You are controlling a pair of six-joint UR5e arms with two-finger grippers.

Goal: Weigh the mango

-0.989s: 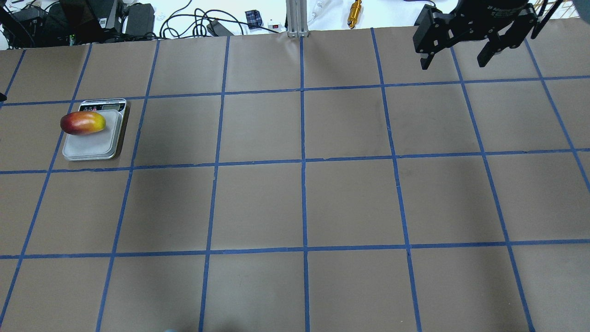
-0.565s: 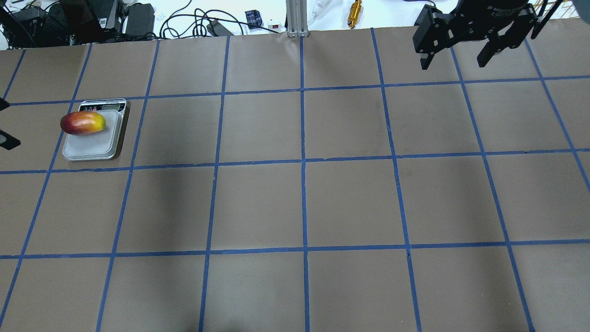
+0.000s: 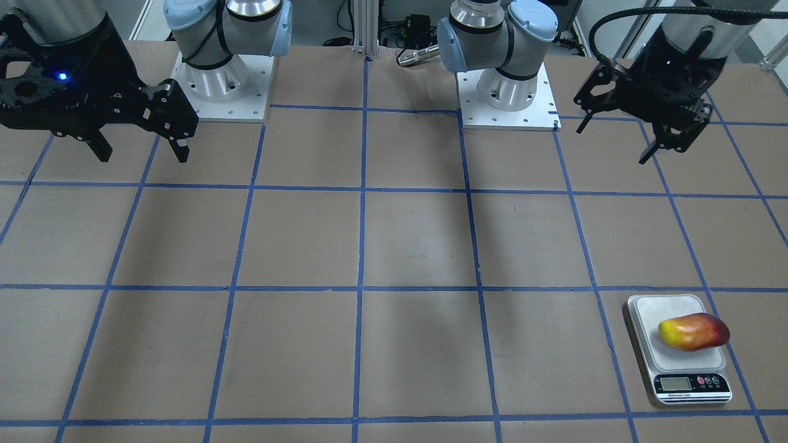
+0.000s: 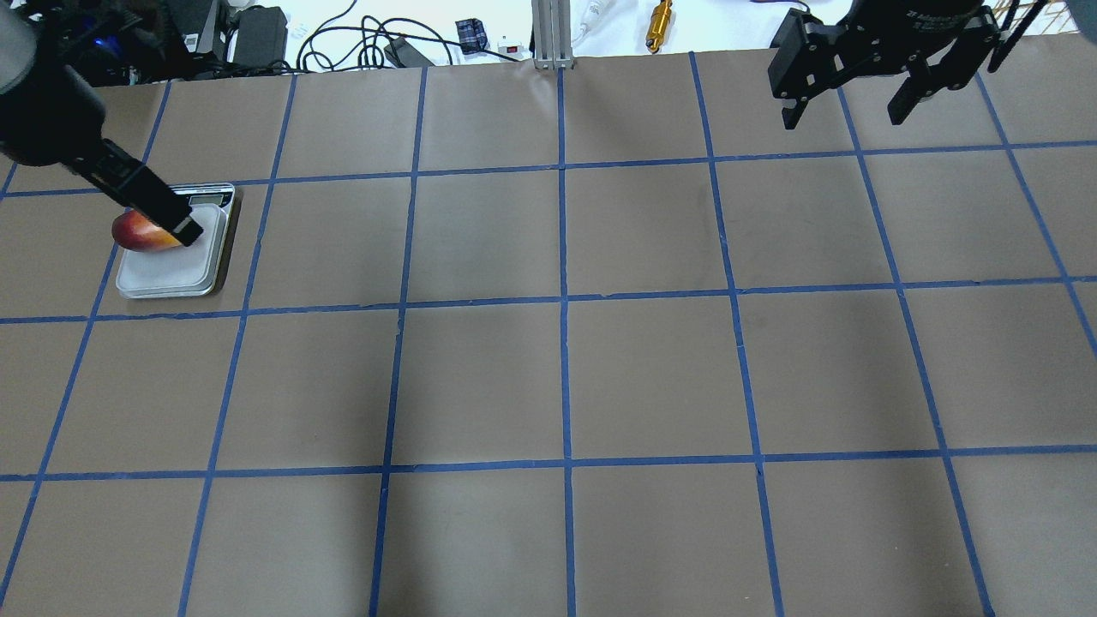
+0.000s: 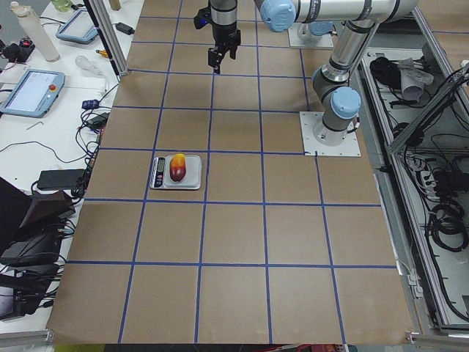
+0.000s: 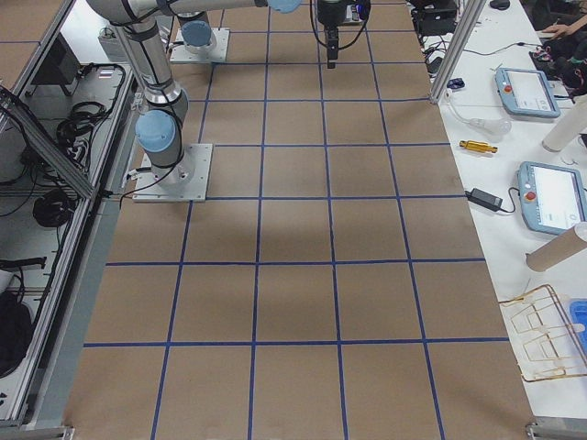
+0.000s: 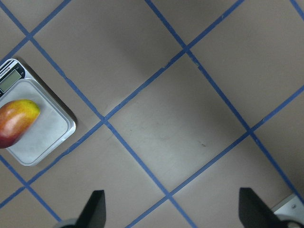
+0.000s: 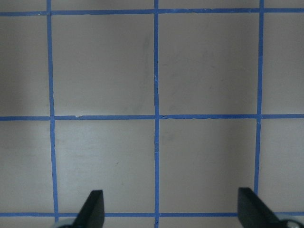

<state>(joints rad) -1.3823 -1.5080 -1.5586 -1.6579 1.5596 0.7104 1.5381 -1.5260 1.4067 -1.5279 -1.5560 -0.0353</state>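
The mango, yellow at one end and red at the other, lies on the silver kitchen scale beside its display. In the overhead view one left finger overlaps the mango on the scale. My left gripper is open, empty and raised, well away from the scale. Its wrist view shows the mango and scale far below, off to the side of the open gripper. My right gripper is open and empty at the other end of the table; it also shows in the overhead view.
The brown table has a blue tape grid. Both arm bases stand on the robot's side. A metal post, cables and a gold cylinder lie beyond the far edge.
My left arm has swung into the overhead view from the left edge; its finger now overlaps the mango in the image. The mango, the scale and the right gripper have not moved.
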